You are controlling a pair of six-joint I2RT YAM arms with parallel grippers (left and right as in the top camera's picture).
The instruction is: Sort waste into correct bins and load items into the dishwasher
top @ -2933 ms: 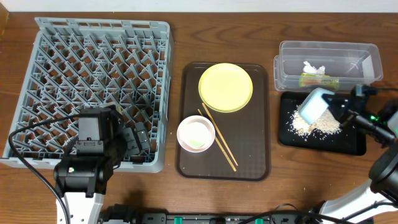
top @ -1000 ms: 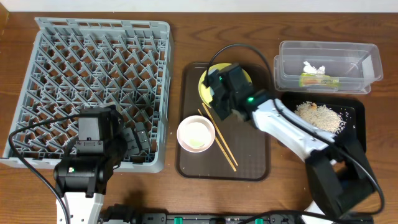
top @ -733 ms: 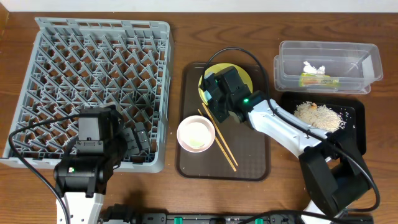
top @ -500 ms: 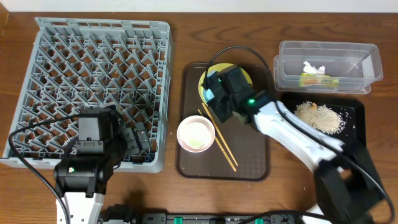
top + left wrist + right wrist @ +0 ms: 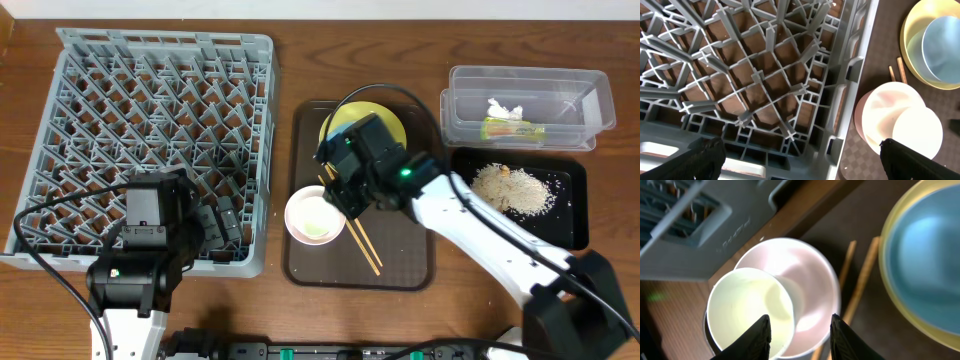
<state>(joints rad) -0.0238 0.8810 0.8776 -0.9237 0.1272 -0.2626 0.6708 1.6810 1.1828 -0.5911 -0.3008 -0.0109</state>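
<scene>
The right gripper (image 5: 799, 330), jaws spread and empty, hung just above the white cup (image 5: 747, 312), which sat inside the pink bowl (image 5: 810, 285) beneath it. The left gripper (image 5: 812, 157), also spread, was farther off, over the dish rack (image 5: 160, 90).

White right arm (image 5: 490, 235), black joints, green light, black-fingered left end effector (image 5: 800, 151)

Right arm (image 5: 470, 215) hides much of yellow plate (image 5: 385, 112), chopsticks' (image 5: 365, 250) middles; light blue bowl (image 5: 927, 255) cropped in wrist views.
</scene>
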